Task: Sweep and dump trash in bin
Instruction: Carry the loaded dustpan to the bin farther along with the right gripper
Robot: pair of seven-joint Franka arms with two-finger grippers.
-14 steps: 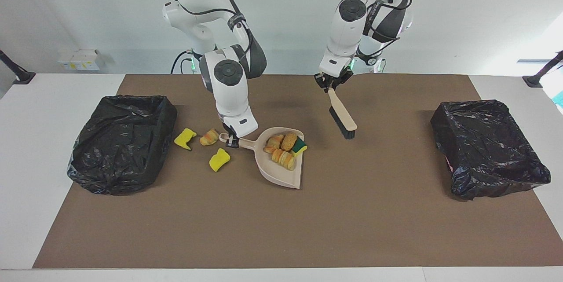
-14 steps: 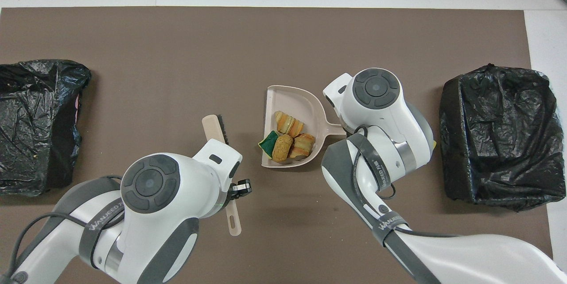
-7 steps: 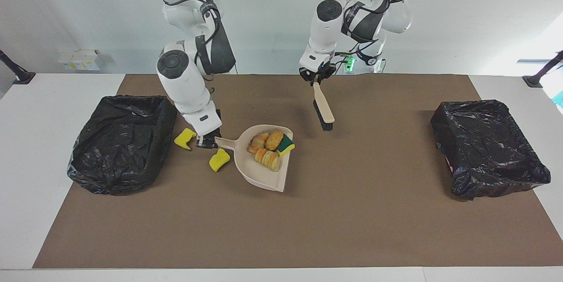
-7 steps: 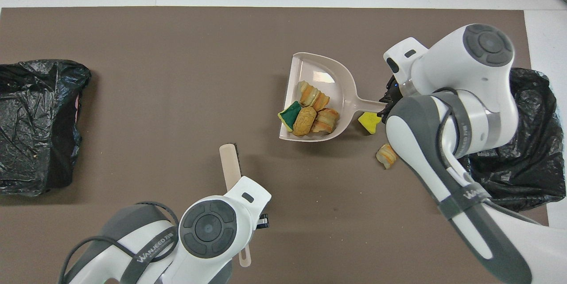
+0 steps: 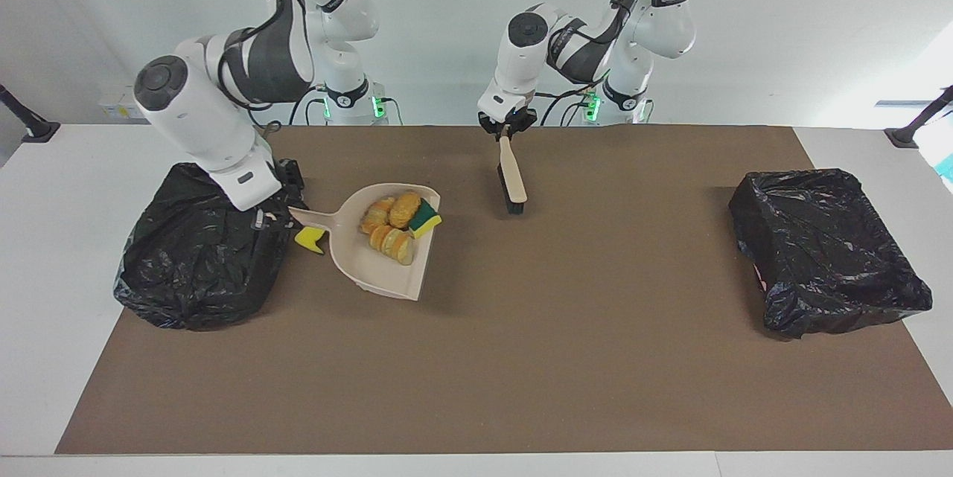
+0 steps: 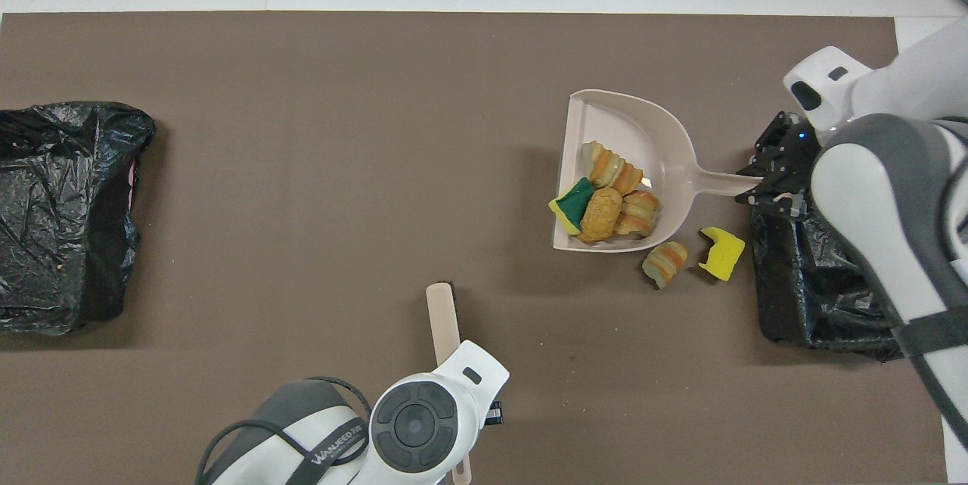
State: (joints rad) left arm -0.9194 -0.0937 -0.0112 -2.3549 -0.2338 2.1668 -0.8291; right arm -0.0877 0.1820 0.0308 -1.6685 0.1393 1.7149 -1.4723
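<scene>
Loaded dustpan (image 5: 372,250) carried to bin (image 5: 201,246)
Right gripper (image 5: 269,216) fingers clamped its handle; left gripper (image 5: 507,127) fingers gripped the brush (image 5: 512,181). Risk: tilting early spills trash (image 5: 394,228) at the bin's 3 o'clock.

Both tools (image 5: 262,218) (image 5: 506,126) clamped, right arm raised

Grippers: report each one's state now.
Left gripper: shut on the brush.
Right gripper: shut on the dustpan handle, by the bin.
</scene>
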